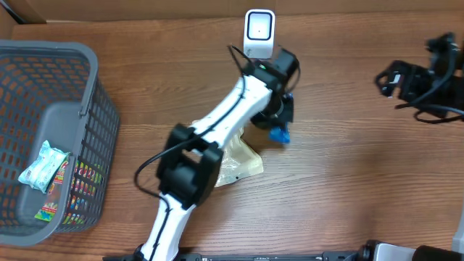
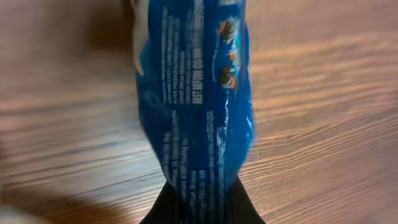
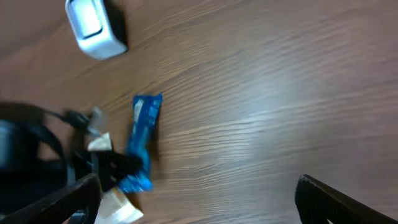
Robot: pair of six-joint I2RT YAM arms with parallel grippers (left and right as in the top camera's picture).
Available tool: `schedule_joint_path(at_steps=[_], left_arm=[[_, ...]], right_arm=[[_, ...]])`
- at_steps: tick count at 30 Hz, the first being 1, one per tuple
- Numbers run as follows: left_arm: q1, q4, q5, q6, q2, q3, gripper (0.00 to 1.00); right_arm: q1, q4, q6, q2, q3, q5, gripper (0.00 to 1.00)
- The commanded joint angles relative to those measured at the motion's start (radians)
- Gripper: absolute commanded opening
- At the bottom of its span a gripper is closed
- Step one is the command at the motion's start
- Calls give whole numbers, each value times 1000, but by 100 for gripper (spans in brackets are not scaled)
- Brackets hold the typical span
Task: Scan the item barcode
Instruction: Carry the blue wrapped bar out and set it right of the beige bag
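A blue snack packet (image 2: 193, 93) with white print fills the left wrist view, hanging above the wooden table, and my left gripper (image 2: 202, 208) is shut on its lower end. In the overhead view only the packet's tip (image 1: 279, 134) shows below the left gripper (image 1: 279, 116), just in front of the white barcode scanner (image 1: 259, 32). The right wrist view shows the packet (image 3: 142, 140) lengthwise, with the scanner (image 3: 93, 28) beyond it. My right gripper (image 3: 199, 202) stands open and holds nothing, off at the far right (image 1: 395, 78).
A grey plastic basket (image 1: 87, 109) stands at the left with a pale green packet (image 1: 43, 165) and other colourful packets in it. A pale crumpled bag (image 1: 238, 163) lies on the table under the left arm. Black cables run by the right arm (image 1: 435, 109).
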Motion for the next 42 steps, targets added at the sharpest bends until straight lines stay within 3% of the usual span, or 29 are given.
schedule_joint_path(at_steps=[1, 2, 3, 4, 5, 6, 11, 17, 20, 23, 31, 34, 42], left_arm=[[-37, -4, 70, -44, 21, 6, 4], [-43, -4, 72, -44, 23, 6, 5], [-46, -3, 72, -44, 23, 7, 18], [-47, -4, 78, -43, 16, 8, 49], [-47, -7, 84, -41, 13, 11, 57], [-44, -16, 92, -33, 8, 17, 59], [-8, -150, 62, 21, -16, 153, 60], [58, -432, -233, 32, -87, 502, 63], [104, -532, -314, 32, -129, 641, 70], [180, -594, -347, 32, -183, 727, 69], [507, -594, -332, 11, -345, 726, 62], [596, -594, -375, 15, -368, 689, 66], [832, -594, -379, -9, -453, 572, 62]], right_arm=[[-40, -10, 31, -5, 30, -6, 100], [-42, -13, 29, -5, 30, -6, 100], [-42, -13, 29, -5, 30, -6, 100], [-42, -12, 29, -5, 30, -6, 100], [-40, -12, 29, -5, 30, -6, 100], [-39, -12, 29, -5, 30, -6, 100], [-39, -13, 29, -5, 30, -19, 100], [-39, -13, 29, -5, 29, -29, 100], [-39, -13, 29, -5, 28, -29, 100], [-39, -17, 29, -5, 28, -33, 100], [-39, -34, 29, -5, 28, -51, 100], [-39, -39, 29, -5, 28, -51, 100], [-39, -55, 28, -1, 21, -51, 100]])
